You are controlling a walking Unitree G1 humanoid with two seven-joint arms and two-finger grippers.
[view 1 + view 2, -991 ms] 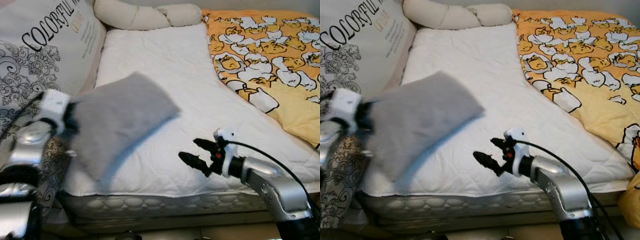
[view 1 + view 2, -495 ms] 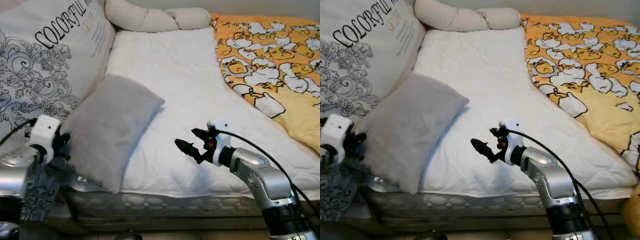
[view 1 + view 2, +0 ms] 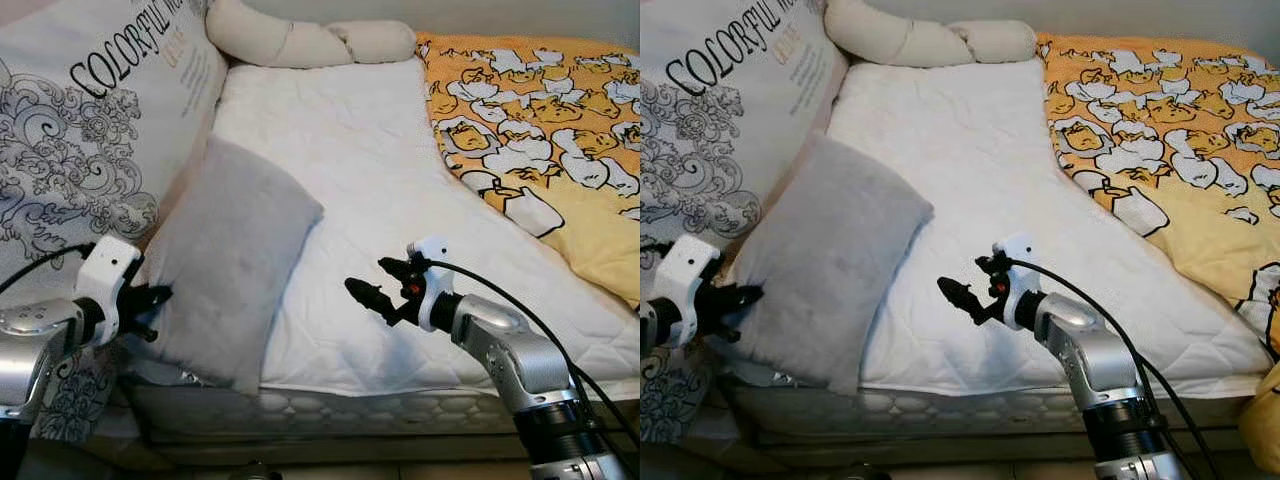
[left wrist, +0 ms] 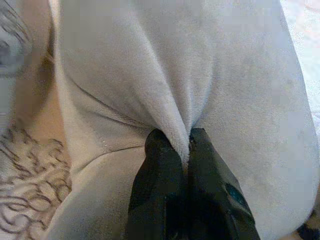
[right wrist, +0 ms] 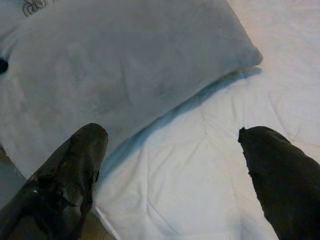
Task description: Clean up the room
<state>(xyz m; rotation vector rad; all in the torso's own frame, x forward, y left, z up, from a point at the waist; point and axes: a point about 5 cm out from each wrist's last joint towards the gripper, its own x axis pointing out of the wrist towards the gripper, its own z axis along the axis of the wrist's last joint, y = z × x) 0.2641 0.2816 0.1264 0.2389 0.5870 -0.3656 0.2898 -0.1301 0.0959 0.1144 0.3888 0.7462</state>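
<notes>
Now one grey pillow (image 3: 232, 255) pinched by left gripper (image 4: 181, 150); two grippers.

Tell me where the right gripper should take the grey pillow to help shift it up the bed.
Probably the free corner of the grey pillow lying on the white mattress, approached from the right gripper side. The left gripper already pinches a fold at the opposite edge.

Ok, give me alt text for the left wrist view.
The left claw is shut on a pinched fold of a grey pillow, seen close up. A patterned cushion lies beside it.
</notes>
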